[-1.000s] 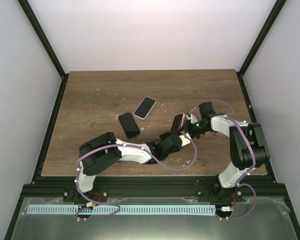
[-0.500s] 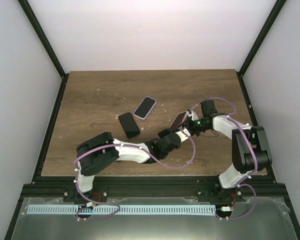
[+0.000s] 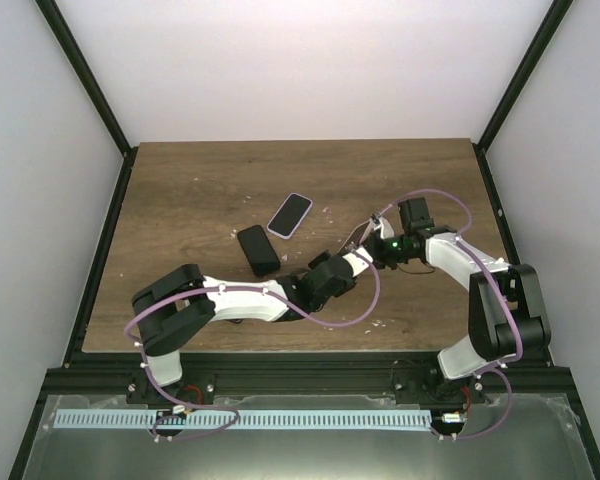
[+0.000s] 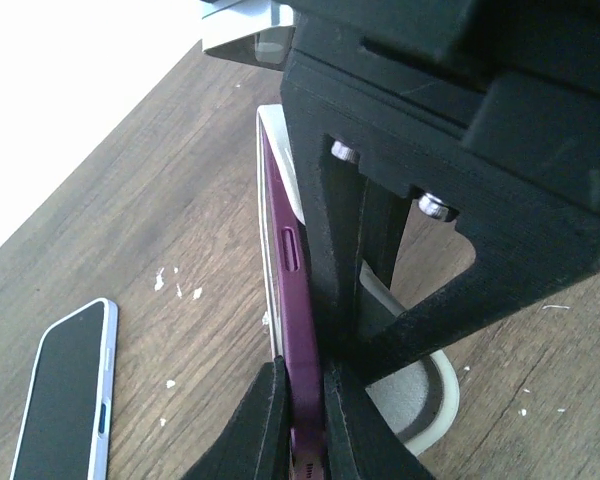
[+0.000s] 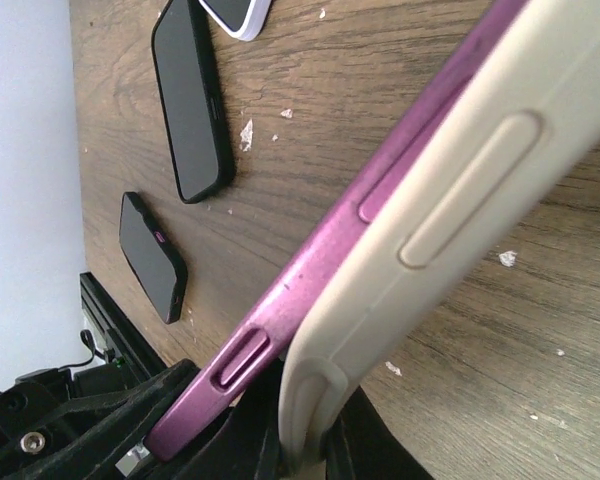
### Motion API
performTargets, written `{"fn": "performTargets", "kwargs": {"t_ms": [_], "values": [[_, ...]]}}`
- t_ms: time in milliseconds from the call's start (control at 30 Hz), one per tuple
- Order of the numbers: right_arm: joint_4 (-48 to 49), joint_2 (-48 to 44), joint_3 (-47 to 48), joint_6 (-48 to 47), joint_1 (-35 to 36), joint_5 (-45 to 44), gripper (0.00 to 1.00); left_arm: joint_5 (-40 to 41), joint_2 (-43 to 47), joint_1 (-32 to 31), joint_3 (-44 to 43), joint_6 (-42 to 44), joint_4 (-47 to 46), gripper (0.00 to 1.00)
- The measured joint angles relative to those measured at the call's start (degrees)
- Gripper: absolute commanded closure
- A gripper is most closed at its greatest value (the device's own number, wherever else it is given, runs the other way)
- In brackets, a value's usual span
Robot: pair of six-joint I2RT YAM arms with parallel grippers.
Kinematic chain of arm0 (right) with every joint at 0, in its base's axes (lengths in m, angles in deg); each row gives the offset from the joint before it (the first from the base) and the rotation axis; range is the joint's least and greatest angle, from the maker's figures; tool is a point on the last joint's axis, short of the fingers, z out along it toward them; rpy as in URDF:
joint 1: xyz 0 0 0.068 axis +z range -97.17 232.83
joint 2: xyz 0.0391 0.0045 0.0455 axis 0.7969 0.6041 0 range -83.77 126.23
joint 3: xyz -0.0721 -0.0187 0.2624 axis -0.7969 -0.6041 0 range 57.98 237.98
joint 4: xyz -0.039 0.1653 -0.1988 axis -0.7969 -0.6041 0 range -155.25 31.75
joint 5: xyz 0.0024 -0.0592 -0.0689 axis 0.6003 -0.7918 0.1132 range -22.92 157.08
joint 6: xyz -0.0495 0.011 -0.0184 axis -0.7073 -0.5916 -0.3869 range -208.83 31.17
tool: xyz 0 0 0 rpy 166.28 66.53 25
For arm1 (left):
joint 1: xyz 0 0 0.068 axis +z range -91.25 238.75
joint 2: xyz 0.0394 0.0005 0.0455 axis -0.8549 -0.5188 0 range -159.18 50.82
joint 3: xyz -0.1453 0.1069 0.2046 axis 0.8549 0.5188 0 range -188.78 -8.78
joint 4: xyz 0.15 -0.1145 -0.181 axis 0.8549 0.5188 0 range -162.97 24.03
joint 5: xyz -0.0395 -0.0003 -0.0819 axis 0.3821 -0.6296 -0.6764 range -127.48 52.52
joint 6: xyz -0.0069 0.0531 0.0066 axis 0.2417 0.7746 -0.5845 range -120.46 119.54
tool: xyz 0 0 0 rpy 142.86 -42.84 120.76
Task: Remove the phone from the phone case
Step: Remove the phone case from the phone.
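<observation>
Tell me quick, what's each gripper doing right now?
Left gripper: closed on the purple phone.
Right gripper: closed on the beige case.

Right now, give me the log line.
left gripper: shut on phone | right gripper: shut on phone case | phone: edge partly out

Left gripper (image 3: 345,256) and right gripper (image 3: 370,244) are meeting at the cased phone (image 3: 355,240); two black phones (image 3: 258,250) and lilac-rimmed phone (image 3: 289,214) are lying nearby.

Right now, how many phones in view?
4: black phone lying flat left of centre; lavender-edged phone just beyond it; second black phone by the left arm; purple phone held on edge, partly in its cream case. More may be hidden.
</observation>
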Motion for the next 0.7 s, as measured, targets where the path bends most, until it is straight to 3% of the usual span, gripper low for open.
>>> {"fn": "performTargets", "kwargs": {"t_ms": [700], "values": [[0.8, -1.1, 0.0, -2.8, 1.0, -0.6, 0.99, -8.9, 4.8, 3.9, 3.0, -7.7, 0.7, 1.00]]}}
